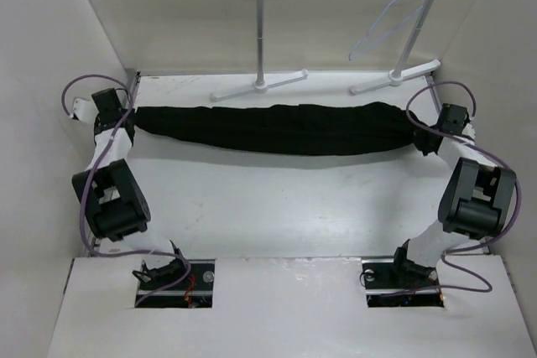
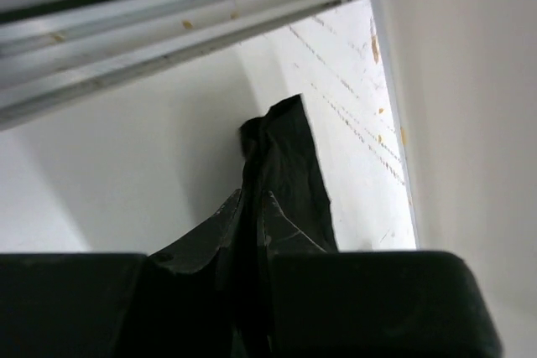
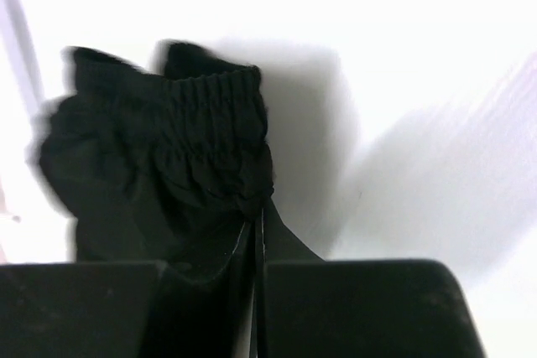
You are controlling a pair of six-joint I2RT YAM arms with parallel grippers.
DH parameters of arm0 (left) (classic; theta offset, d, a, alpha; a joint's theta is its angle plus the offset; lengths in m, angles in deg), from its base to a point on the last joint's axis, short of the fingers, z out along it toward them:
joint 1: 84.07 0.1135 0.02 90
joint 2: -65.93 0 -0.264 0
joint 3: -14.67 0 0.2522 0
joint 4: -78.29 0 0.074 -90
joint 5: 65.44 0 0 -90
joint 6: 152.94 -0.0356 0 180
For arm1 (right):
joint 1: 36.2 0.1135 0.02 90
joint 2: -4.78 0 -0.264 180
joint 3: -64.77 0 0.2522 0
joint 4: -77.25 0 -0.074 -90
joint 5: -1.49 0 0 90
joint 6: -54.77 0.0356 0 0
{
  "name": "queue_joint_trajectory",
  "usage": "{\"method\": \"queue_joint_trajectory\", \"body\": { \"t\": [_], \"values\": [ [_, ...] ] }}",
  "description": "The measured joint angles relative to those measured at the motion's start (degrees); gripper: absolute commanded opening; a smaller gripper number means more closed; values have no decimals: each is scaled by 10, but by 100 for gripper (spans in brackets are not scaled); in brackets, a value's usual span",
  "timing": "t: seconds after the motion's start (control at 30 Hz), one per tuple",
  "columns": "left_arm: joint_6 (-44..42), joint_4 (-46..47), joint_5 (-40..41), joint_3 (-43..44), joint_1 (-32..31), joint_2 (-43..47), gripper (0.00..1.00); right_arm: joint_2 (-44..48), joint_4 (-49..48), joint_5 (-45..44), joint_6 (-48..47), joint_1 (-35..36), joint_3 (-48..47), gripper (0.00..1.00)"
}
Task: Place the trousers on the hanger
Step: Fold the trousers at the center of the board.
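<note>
— What's hard to make out up close?
— Black finger housings block the bottom quarter of both wrist views. The left gripper and right gripper each clamp the trousers, tips buried in cloth.
— Which way do they run?
— Left to right across the table, elastic waistband at the right end, bare tabletop nearer the bases.
— Farther back?
— The hanger, faint, dangles from the rack, apart from the cloth.

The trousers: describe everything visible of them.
The trousers are plain black soft fabric, bunched into a long wrinkled band stretched over the far part of the table. The left gripper pinches one end, the right gripper the other, by the gathered elastic waistband. They are not on the hanger.
</note>
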Motion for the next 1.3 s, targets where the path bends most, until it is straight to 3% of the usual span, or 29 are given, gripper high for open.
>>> {"method": "queue_joint_trajectory", "body": {
  "t": [0.37, 0.43, 0.47, 0.53, 0.6, 0.7, 0.83, 1.0, 1.17, 1.3],
  "values": [
    [-17, -87, 111, -202, 43, 152, 3, 125, 12, -14, 24, -4, 122, 6],
    [-15, -107, 125, -215, 52, 165, 7, 144, 19, -21, 26, -4, 151, 16],
    [-14, -114, 130, -218, 55, 170, 14, 153, 21, -24, 27, -4, 164, 27],
    [-12, -122, 133, -219, 56, 179, 32, 162, 26, -29, 28, -5, 177, 55],
    [-10, -128, 134, -219, 57, 194, 50, 168, 28, -32, 21, -7, 182, 72],
    [-8, -144, 136, -217, 54, 234, 65, 189, 30, -35, 9, -9, 183, 84],
    [-9, -172, 148, -191, 24, 290, 69, 225, 29, -35, -2, -21, 183, 89],
    [-11, -177, 155, -176, -59, 340, 68, 175, 24, -25, -19, -27, 160, 85],
    [-11, -179, 149, -205, -173, 366, 68, 101, 8, 14, -8, -30, 141, 74],
    [-13, -184, 146, -227, -238, 388, 68, 43, -13, 41, 14, -32, 117, 26]
  ]
}}
